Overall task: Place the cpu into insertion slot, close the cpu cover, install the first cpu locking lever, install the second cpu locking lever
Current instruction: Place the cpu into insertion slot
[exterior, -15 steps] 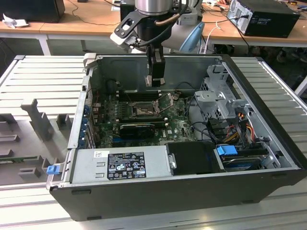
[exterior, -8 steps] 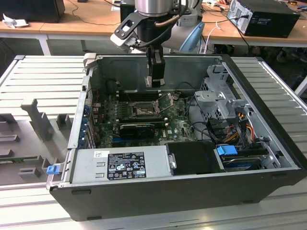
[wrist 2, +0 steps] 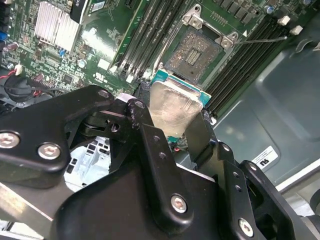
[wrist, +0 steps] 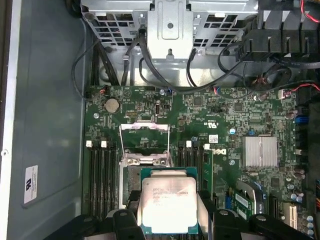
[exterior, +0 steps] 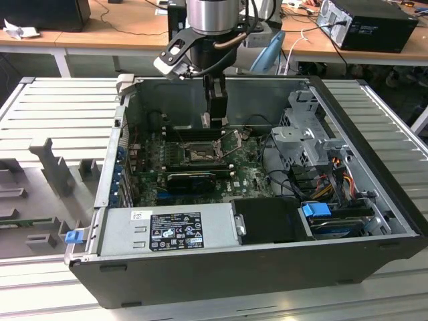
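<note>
My gripper hangs inside the open computer case, shut on the cpu, a silvery square chip pinched by its edges between the two black fingers. In both wrist views the cpu hovers above the green board, apart from it and offset to one side of the insertion slot. The slot, with its brownish contact field, lies bare and is partly hidden behind the chip. The cpu cover is swung open at the slot's right edge. A thin locking lever sticks out beside the slot.
A long black ridged card lies just in front of the slot. Memory slots flank it. A power supply, a metal drive cage with cables, and the case walls hem in the board.
</note>
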Tool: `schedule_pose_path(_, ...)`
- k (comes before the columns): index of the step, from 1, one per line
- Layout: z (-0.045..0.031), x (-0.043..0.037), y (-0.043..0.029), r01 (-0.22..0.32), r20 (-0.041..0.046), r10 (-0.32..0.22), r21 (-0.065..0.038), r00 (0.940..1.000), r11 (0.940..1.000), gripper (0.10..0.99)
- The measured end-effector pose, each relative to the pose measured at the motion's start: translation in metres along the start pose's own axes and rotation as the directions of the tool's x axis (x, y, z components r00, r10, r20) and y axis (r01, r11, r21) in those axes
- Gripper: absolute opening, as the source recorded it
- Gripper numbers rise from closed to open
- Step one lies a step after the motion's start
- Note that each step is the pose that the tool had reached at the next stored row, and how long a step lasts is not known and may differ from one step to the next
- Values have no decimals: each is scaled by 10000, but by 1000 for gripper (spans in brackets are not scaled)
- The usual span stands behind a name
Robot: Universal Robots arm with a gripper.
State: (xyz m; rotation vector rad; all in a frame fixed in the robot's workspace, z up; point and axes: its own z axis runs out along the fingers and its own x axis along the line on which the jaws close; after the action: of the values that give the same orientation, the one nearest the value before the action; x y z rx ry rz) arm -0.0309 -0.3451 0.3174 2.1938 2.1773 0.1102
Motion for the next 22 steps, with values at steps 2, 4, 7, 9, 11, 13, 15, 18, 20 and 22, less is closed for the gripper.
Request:
schedule_pose_path(2, 14, 0, -1, -306, 25, 306, -6, 9995, 9995, 529)
schedule_pose_path(4, 26, -1, -2, -504, 42, 504, -9, 9987, 9987, 529)
schedule_pose_path(7, 106, -2, -9, -530, 44, 530, -7, 9986, 9986, 529)
schedule_pose_path(9, 156, -2, -13, -531, 44, 531, -7, 9986, 9986, 529)
schedule_pose_path(11, 205, 0, -18, -532, 45, 532, -5, 9986, 9986, 529)
schedule_pose_path(13, 207, 0, -22, -533, 48, 533, -4, 9986, 9986, 529)
schedule_pose_path(15, 212, 1, -22, -529, 45, 529, -6, 9986, 9986, 529)
schedule_pose_path(18, 216, 1, -24, -531, 44, 531, -5, 9986, 9986, 529)
schedule_pose_path(20, 219, 1, -24, -531, 44, 531, -5, 9986, 9986, 529)
schedule_pose_path(22, 225, 1, -24, -531, 43, 531, -6, 9986, 9986, 529)
